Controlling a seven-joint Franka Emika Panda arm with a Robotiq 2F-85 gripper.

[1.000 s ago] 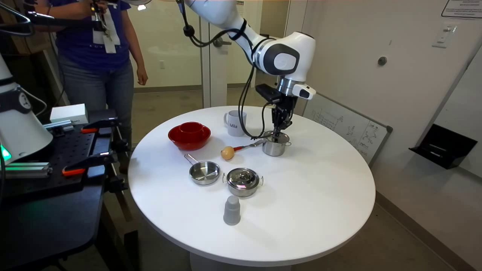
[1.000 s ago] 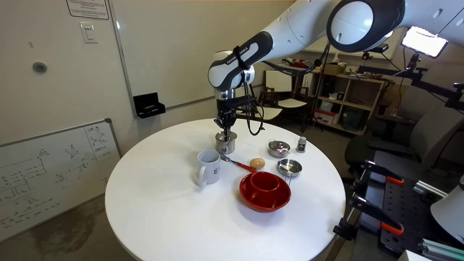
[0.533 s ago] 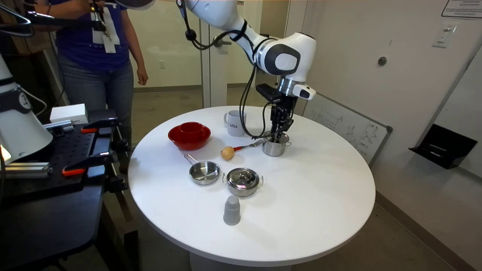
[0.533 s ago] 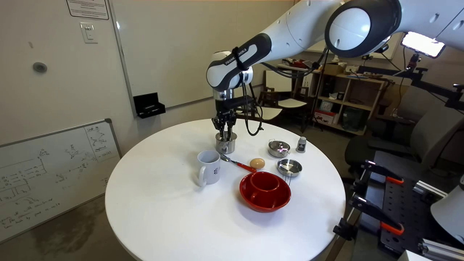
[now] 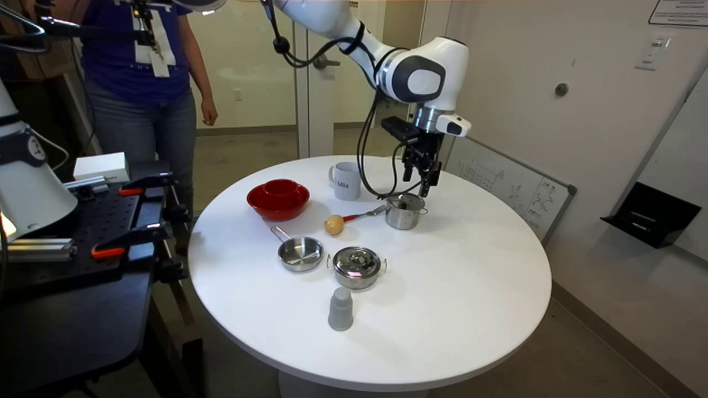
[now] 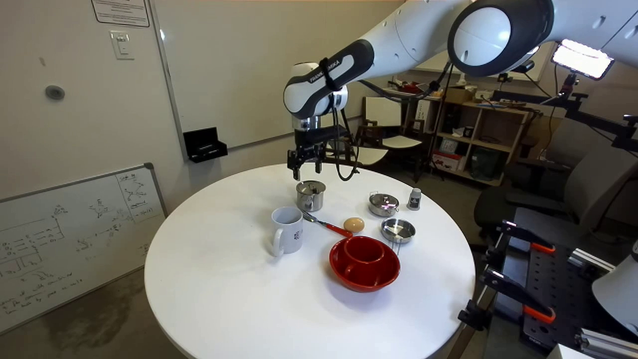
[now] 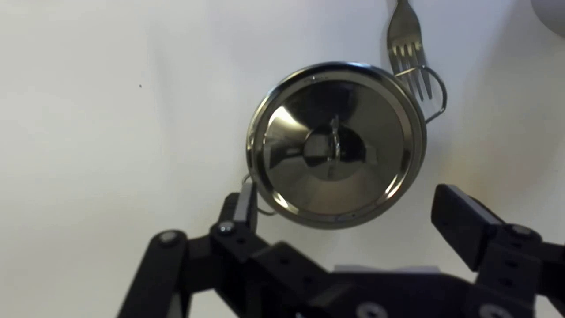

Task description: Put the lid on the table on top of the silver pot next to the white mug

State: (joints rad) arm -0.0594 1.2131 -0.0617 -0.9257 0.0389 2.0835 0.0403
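Observation:
The round lid (image 7: 375,115) covers the mouth of the silver pot, its small loop handle upright near the middle. In both exterior views the silver pot (image 5: 402,218) (image 6: 310,202) stands on the white table (image 5: 470,276). Beside it is the white mug (image 5: 347,182) (image 6: 288,233), a little apart from the pot. My gripper (image 5: 416,186) (image 6: 307,173) hovers just above the pot with its jaws wide apart and nothing held. From the wrist, the gripper (image 7: 345,198) frames the lid's lower part, and one finger (image 7: 245,205) overlaps a wire side handle of the pot.
A fork (image 7: 404,31) with a red handle lies against the pot's side, its tines under a wire handle. An egg (image 5: 334,225), red bowl (image 6: 364,279) holding a red cup, small pan (image 5: 300,254), lidded pan (image 5: 357,271) and grey shaker (image 5: 341,309) share the table.
The gripper, shut at the lid's handle a second ago, has spread its jaws and risen off the pot. The lid stays behind on the pot.

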